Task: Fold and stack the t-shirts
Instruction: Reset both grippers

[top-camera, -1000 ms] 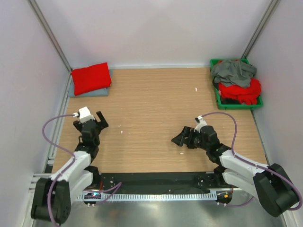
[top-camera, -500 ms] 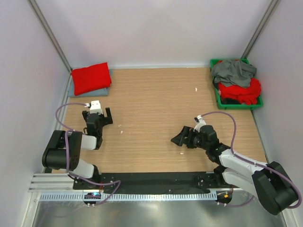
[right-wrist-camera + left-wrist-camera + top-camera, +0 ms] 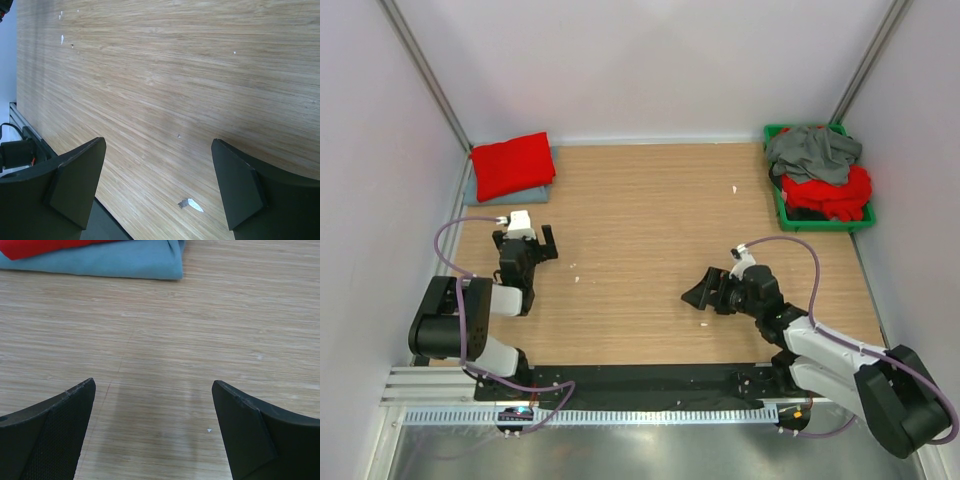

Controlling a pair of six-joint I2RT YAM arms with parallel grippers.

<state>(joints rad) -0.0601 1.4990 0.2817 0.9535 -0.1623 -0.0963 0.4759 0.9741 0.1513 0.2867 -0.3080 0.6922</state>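
Note:
A folded red t-shirt point(image 3: 512, 164) lies on a folded blue-grey t-shirt point(image 3: 510, 194) at the far left corner; both show at the top of the left wrist view, red point(image 3: 45, 246) over blue-grey point(image 3: 115, 261). A dark grey t-shirt point(image 3: 812, 152) and crumpled red t-shirts point(image 3: 832, 192) are heaped in the green bin. My left gripper point(image 3: 525, 243) is open and empty, low over bare wood a little short of the stack point(image 3: 152, 405). My right gripper point(image 3: 698, 292) is open and empty over bare wood at the near middle point(image 3: 157, 172).
The green plastic bin point(image 3: 778, 200) stands at the far right corner. Grey walls with metal posts close in the table. A black strip point(image 3: 650, 378) runs along the near edge. Small white flecks point(image 3: 192, 205) lie on the wood.
My left arm's elbow has swung forward to the table's left edge, the gripper moving a little right and toward the stack. The right arm has not moved.

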